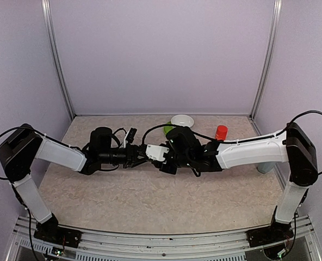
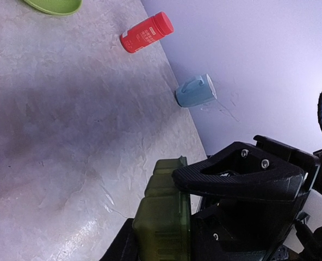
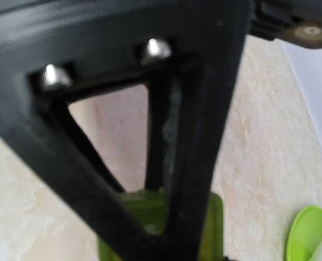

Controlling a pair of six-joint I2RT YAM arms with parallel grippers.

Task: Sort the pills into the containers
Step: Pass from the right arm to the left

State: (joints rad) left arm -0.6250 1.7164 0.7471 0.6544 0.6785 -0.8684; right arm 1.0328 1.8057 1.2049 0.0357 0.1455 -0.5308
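The dark green container strip [image 2: 163, 217] is clamped between the fingers of my left gripper [image 2: 150, 209], which holds it above the table at mid-table [image 1: 141, 156]. My right gripper [image 1: 162, 157] meets it from the right. In the right wrist view a blurred black finger [image 3: 193, 163] crosses in front of the green container [image 3: 212, 228]; its other finger does not show, so I cannot tell how the jaws stand. In the top view the container is hidden between the two grippers. No pills show.
A green bowl [image 1: 168, 128] and a white bowl [image 1: 181, 120] stand at the back. A red bottle [image 1: 221, 132] stands right of them. A light blue cup [image 1: 265, 167] stands by the right wall.
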